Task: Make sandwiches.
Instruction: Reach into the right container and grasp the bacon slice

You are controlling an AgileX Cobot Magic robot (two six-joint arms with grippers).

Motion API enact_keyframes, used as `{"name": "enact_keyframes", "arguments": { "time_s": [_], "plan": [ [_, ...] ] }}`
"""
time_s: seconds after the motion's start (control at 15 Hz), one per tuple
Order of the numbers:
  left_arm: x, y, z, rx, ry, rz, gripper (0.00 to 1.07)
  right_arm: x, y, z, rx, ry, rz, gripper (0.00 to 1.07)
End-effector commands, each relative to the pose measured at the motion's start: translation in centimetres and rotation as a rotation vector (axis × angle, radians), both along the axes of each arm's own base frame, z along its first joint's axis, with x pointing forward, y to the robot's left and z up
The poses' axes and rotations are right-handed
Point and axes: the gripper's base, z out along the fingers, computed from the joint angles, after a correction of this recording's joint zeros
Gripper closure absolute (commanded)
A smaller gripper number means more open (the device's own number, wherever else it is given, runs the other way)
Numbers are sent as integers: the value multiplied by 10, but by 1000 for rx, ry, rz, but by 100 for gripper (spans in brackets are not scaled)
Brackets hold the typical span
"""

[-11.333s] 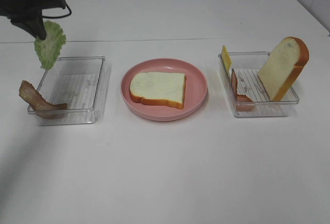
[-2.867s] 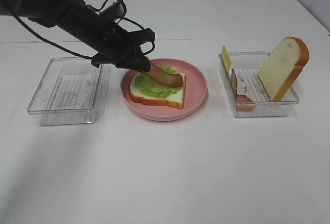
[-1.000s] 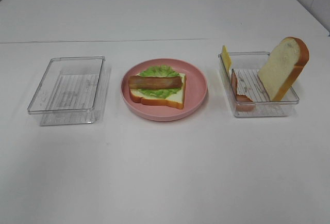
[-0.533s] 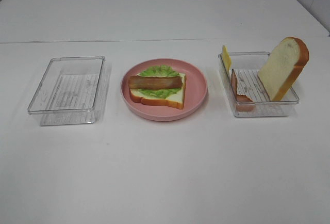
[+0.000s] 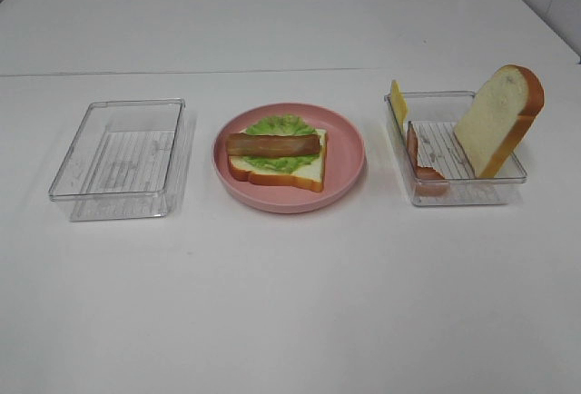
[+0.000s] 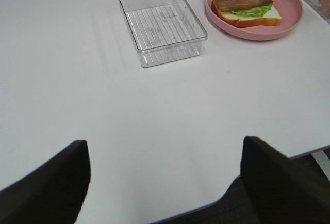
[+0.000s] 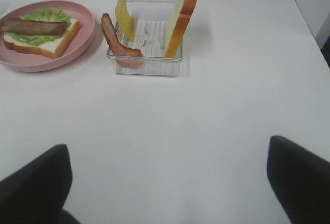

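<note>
The left arm has left the overhead view, and both arms now sit back at the near edge of the table (image 5: 290,321). The left gripper (image 6: 165,144) and right gripper (image 7: 167,146) both stand spread wide and hold nothing.

The left tray (image 5: 118,153), which held lettuce and bacon, is now bare. Both pieces are on the pink plate (image 5: 349,153) in the middle. The lettuce leaf (image 5: 277,126) lies on the bottom bread slice (image 5: 304,172), and a bacon strip (image 5: 272,144) lies flat across it.

The sandwich looks about half built. The rest waits in the right tray (image 5: 458,192): the second bread slice (image 5: 499,117) leaning upright, the cheese square (image 5: 398,102) on edge at the far left corner, and the second bacon strip (image 5: 419,162) propped against the left wall. So the right arm probably goes next.

The tabletop is plain white and otherwise uncluttered, with a seam across the far side. A pale wall shows at the far right.
</note>
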Motion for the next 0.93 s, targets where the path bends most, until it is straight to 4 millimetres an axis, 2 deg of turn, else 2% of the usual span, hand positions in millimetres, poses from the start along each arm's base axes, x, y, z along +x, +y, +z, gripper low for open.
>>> {"name": "enact_keyframes", "arguments": {
  "time_s": [0.07,0.4,0.53,0.73,0.87,0.93],
  "plan": [
    [-1,1,1,-5,-56,2,30,0,0,0,-6,-16,-2,11],
    [5,0,-3,23,-100,-11,30,2,-1,1,-9,-5,-5,11],
    [5,0,-3,29,-102,-14,30,11,-1,11,14,-16,-22,11],
    [5,0,-3,28,-101,-15,30,40,-1,31,51,-33,-51,11],
    [5,0,-3,28,-101,-15,30,72,-1,42,56,39,-60,11],
    [5,0,-3,28,-101,-15,30,98,-1,49,58,110,-63,11]
  ]
}}
